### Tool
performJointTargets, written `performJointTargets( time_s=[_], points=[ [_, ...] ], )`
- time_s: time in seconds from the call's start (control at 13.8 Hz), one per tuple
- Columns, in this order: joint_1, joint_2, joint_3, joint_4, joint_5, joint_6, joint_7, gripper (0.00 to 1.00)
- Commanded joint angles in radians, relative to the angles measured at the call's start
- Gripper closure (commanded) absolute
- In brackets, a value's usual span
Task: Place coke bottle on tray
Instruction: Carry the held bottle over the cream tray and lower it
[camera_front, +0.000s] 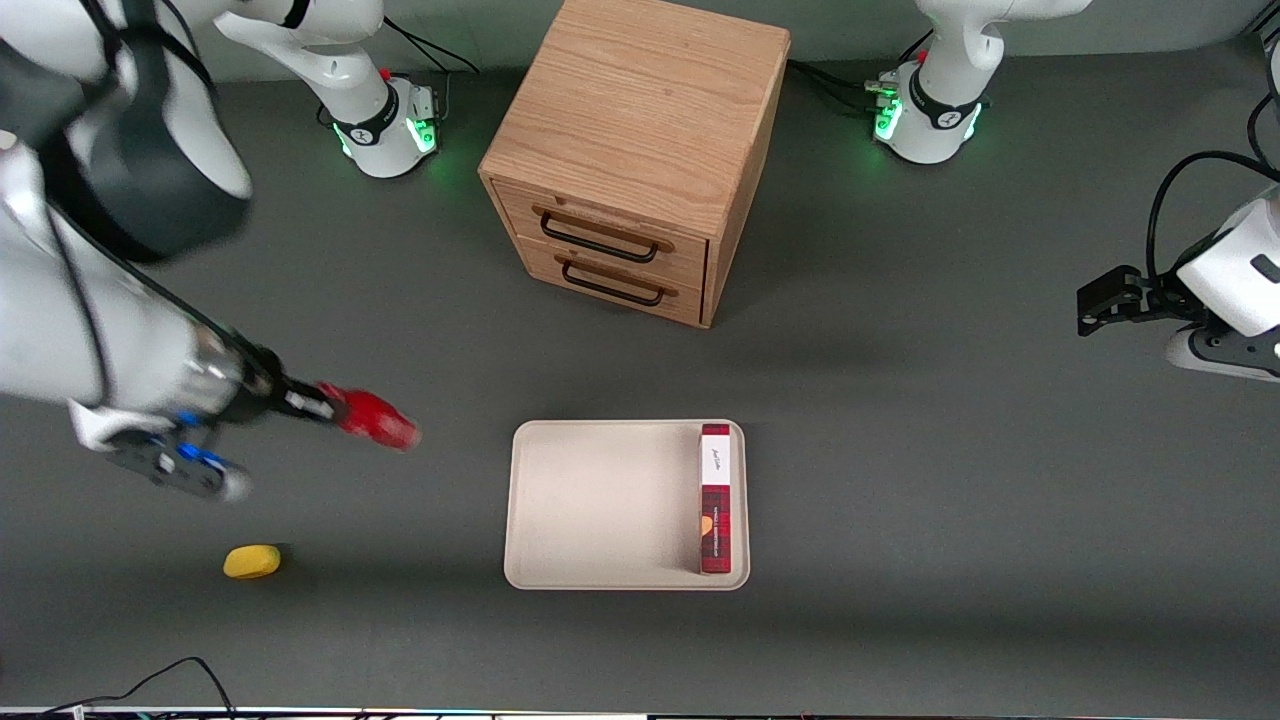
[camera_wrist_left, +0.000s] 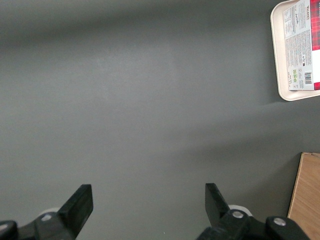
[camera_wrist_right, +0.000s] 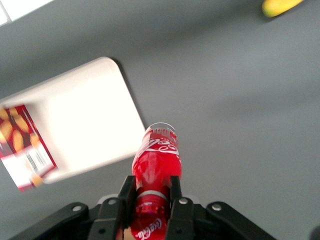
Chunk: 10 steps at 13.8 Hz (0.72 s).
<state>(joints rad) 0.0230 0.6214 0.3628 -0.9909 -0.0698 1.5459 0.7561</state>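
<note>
My right gripper (camera_front: 335, 408) is shut on the coke bottle (camera_front: 380, 420), a small glossy red bottle, and holds it above the table toward the working arm's end, apart from the tray. In the right wrist view the bottle (camera_wrist_right: 156, 160) sticks out from between the two black fingers (camera_wrist_right: 126, 195), which clamp it at its label; the gripper (camera_wrist_right: 150, 192) hangs over bare table beside the tray's rim (camera_wrist_right: 131, 112). The beige tray (camera_front: 600, 505) lies flat on the table, nearer the front camera than the cabinet.
A long red plaid box (camera_front: 716, 498) lies in the tray along its edge toward the parked arm. A small yellow oval object (camera_front: 251, 561) lies on the table, nearer the front camera than my gripper. A wooden two-drawer cabinet (camera_front: 630, 150) stands farther back.
</note>
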Motion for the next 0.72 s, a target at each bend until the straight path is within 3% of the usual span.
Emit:
performJointTargets(
  time_s=[0.0, 0.29, 0.65],
  points=[
    [0.041, 0.173, 0.013, 0.118, -0.027, 0.124, 0.191, 1.00],
    [0.100, 0.305, 0.013, 0.120, -0.100, 0.310, 0.357, 1.00],
    [0.135, 0.363, 0.012, 0.118, -0.130, 0.407, 0.437, 1.00]
  ],
)
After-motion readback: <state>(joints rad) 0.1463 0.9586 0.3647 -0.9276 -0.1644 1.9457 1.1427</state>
